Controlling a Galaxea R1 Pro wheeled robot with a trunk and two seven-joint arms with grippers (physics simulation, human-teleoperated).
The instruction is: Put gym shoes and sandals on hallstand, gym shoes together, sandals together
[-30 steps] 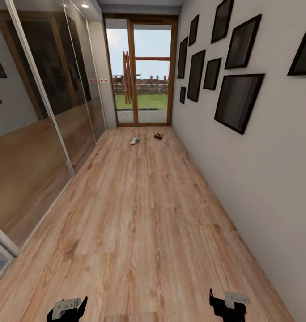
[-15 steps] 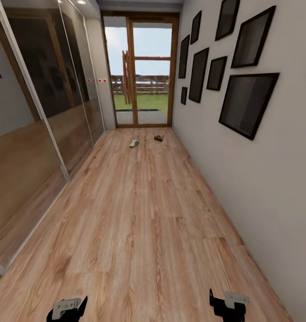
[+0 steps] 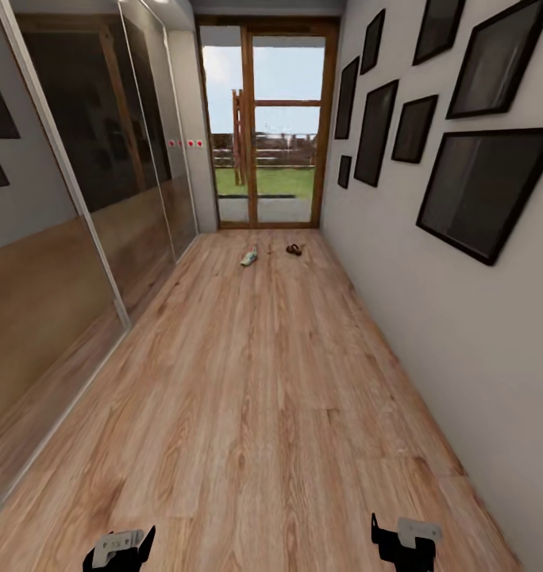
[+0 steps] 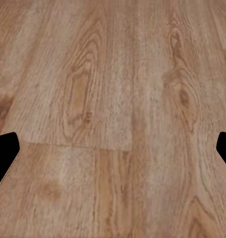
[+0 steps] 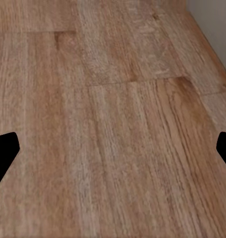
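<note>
Wood-grain corridor floor (image 3: 263,381) ran in the head view toward a glazed door (image 3: 263,127), mirrored wardrobe (image 3: 73,222) on one side, framed pictures (image 3: 482,187) on the other. Far ahead, near the door, lay a gym shoe (image 3: 248,257) and a sandal (image 3: 294,249), apart; their partners and the hallstand could not be made out. Driving straight on, centred between the walls, seemed best. Left wrist view: left pincer (image 4: 113,153) spread wide, empty, over bare planks. Right wrist view: right pincer (image 5: 113,153) likewise wide apart, holding nothing.
</note>
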